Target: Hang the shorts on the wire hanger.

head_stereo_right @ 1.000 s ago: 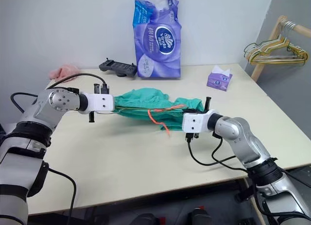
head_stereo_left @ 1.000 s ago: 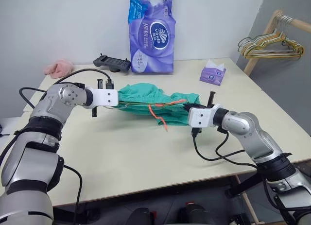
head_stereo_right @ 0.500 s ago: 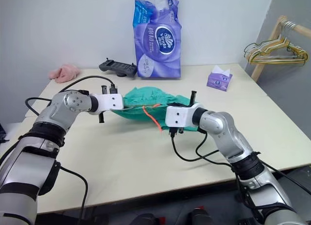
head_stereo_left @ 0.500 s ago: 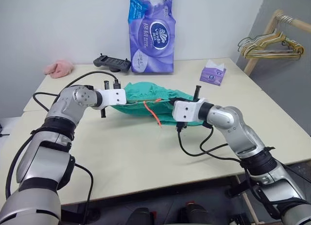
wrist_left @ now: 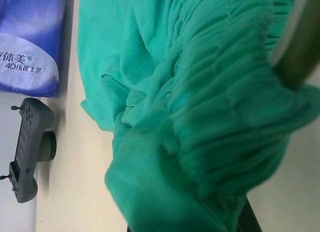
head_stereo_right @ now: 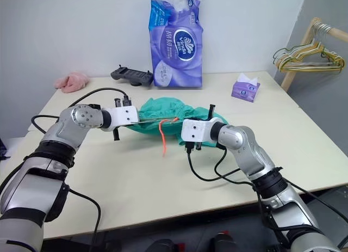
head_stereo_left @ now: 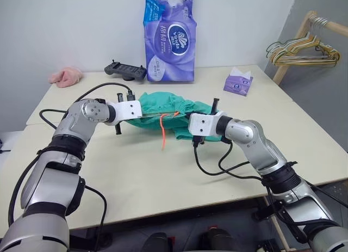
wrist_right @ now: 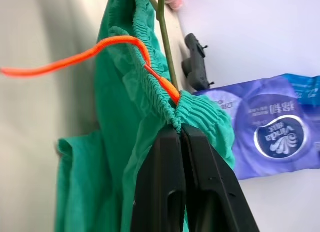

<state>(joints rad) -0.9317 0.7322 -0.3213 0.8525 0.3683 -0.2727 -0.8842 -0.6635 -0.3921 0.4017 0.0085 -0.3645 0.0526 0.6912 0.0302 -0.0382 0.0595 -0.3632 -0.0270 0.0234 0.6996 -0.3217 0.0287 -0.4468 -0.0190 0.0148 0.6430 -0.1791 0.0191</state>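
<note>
Bright even indoor light, soft faint shadows on the tabletop (head_stereo_left: 163, 176), the shorts (wrist_left: 210, 117) blurred close to the left wrist camera

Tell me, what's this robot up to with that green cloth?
It is holding a pair of teal shorts up over the table, one gripper at each end of the waistband. The right gripper pinches the gathered elastic with its fingers together, and the left gripper is buried in the cloth at the other end. A thin wire hanger runs along the waistband. The orange drawstring dangles loose.
</note>
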